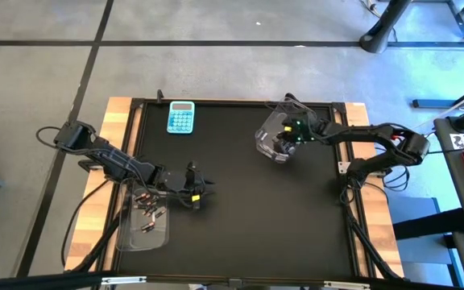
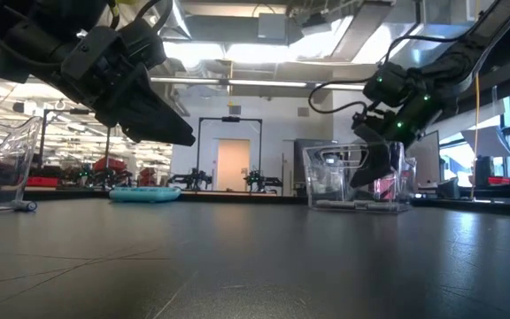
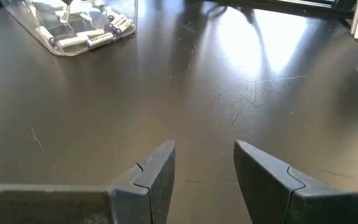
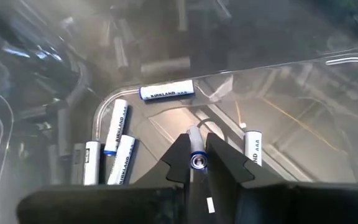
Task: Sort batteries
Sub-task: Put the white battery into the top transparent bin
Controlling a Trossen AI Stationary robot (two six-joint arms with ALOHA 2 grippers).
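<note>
Pinched between the fingers of the right end effector (image 4: 197,163) is 1 white battery (image 4: 194,148), held inside the clear bin (image 1: 271,137) at the far right of the bench (image 1: 248,209), above 5 more white batteries (image 4: 166,91) lying on the bin's floor. Left end effector (image 3: 204,163) hangs open and empty over bare bench, beside a second bin (image 1: 147,229) of white batteries (image 1: 150,211). Far back lies a calculator (image 1: 180,118).

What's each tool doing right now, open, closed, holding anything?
Left tool: open, empty, above the bare table.
Right tool: shut on a white battery, inside the clear bin.
</note>
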